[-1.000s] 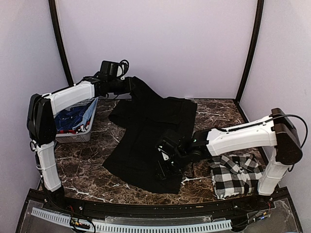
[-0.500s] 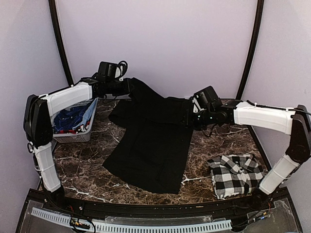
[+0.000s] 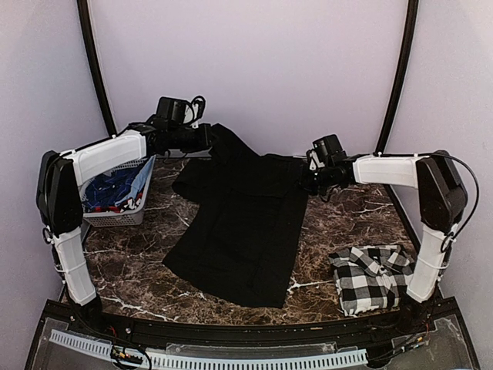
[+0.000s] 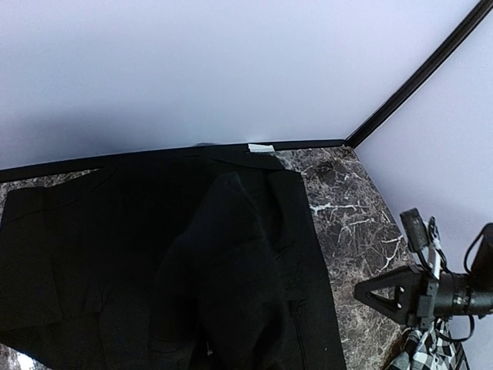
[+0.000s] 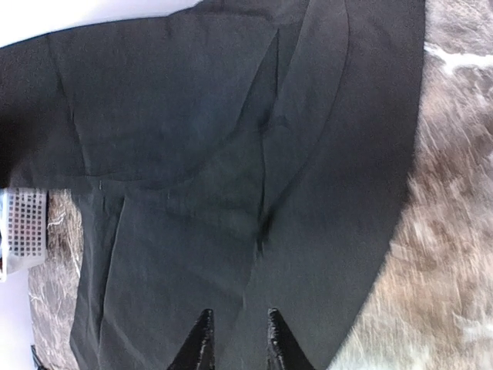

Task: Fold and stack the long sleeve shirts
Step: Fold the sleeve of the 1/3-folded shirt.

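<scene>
The left hand (image 3: 203,137) ends inside the black shirt's (image 3: 239,223) raised fold, hiding its grip.

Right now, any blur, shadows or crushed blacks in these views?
Top external: sharp, evenly lit, though the plain black cloth shirt reads nearly featureless. Left wrist: shirt dark, soft shadow on the pale back wall. Right wrist: brown marble tabletop smeared by blur, shirt seams readable.

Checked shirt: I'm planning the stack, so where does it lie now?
In the top view the checked shirt lies at the table's near right corner, beside the right arm's base, apart from the black shirt.
</scene>
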### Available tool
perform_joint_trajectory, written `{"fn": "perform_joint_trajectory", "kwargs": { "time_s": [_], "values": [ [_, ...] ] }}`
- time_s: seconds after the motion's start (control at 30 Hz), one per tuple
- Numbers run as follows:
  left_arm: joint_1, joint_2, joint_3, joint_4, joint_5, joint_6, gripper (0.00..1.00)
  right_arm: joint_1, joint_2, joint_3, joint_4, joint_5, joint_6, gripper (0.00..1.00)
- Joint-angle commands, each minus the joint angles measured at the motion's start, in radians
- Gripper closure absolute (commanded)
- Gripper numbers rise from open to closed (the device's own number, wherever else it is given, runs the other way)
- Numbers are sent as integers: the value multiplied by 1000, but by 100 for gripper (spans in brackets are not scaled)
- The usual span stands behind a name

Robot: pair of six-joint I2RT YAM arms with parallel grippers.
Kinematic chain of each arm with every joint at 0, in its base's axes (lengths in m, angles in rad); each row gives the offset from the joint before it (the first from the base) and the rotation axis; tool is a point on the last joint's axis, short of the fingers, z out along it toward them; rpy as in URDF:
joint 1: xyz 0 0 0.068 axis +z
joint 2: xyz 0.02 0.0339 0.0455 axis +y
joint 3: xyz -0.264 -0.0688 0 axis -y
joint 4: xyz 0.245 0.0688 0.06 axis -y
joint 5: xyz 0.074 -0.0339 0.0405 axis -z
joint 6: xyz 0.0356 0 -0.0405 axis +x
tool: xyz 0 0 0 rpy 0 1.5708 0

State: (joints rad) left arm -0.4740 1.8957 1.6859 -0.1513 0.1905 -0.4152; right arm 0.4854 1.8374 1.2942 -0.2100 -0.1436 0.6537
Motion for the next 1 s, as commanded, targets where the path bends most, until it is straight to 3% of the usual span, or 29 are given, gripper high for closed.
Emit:
{"fn": "perform_joint_trajectory", "kwargs": {
  "time_s": [0.0,0.23,0.37,0.63,0.83,0.97],
  "values": [
    [-38,-81,-44,4,19,-11,100,-36,131,138,78,-80,-8,84],
    [-46,-171,-149,21,-78,-42,100,-62,311,327,57,-99,-5,90],
    [-46,-261,-266,74,-106,-82,100,-87,376,373,62,-120,3,90],
    [-49,-297,-346,79,-106,-115,100,-112,479,438,54,-140,8,90],
    [-64,-302,-340,86,-112,-122,100,-117,534,500,28,-155,1,87],
    [-93,-333,-357,99,-137,-121,100,-120,550,524,20,-161,0,80]
  ]
}}
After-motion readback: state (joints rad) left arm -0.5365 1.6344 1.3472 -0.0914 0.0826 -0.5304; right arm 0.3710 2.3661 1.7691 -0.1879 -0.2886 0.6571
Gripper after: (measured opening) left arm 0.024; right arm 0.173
